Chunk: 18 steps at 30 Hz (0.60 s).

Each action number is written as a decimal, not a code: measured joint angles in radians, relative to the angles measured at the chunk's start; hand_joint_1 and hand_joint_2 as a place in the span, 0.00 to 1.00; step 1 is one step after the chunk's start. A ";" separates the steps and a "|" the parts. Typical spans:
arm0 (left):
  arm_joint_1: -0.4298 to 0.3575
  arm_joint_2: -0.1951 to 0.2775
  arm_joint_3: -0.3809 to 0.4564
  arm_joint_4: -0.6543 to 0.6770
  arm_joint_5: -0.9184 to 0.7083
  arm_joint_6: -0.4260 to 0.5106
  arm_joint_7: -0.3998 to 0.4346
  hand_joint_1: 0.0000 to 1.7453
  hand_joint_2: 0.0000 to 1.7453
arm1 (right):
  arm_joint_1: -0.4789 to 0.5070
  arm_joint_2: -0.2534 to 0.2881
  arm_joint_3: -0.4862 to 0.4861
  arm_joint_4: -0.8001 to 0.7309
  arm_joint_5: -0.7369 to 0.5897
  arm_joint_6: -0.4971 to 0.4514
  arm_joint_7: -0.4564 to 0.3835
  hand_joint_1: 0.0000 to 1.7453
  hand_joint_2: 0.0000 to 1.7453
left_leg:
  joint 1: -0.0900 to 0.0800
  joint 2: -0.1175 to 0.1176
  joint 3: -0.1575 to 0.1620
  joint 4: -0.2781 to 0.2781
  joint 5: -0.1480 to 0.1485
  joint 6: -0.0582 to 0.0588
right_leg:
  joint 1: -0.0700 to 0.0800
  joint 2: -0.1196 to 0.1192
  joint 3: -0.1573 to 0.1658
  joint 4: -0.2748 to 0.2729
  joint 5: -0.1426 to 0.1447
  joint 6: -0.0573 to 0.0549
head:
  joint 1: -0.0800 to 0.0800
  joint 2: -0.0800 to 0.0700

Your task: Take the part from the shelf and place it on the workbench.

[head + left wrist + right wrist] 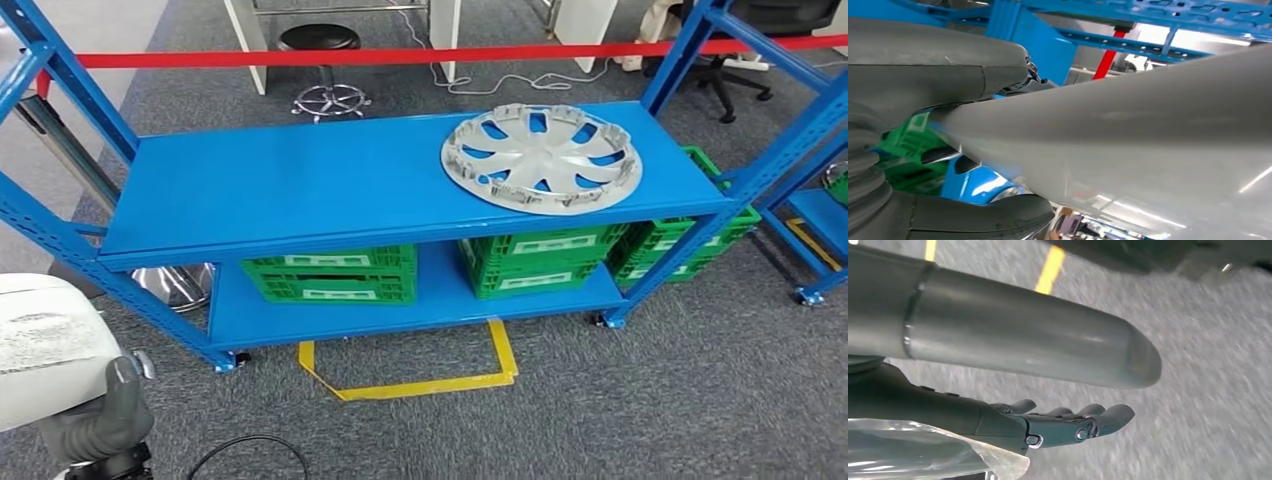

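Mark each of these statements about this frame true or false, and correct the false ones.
1. A silver wheel cover lies on the top shelf, toward its right end. True.
2. The green crates stand on the top shelf. False: they stand on the lower shelf.
3. The left hand holds a pale part. True.
4. The right hand grips a wheel cover. False: it holds nothing; its fingers are apart over the grey carpet.
5. The yellow tape outline lies behind the shelf. False: it is on the floor in front of it.
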 joint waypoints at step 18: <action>-0.103 0.030 -0.020 0.030 0.044 -0.128 -0.025 1.00 1.00 | 0.038 0.025 -0.255 0.001 -0.253 0.241 -0.132 0.00 0.00 | 0.010 -0.011 0.087 0.085 -0.081 -0.051 | 0.005 -0.007 0.046 -0.256 0.122 -0.035 | -0.005 0.000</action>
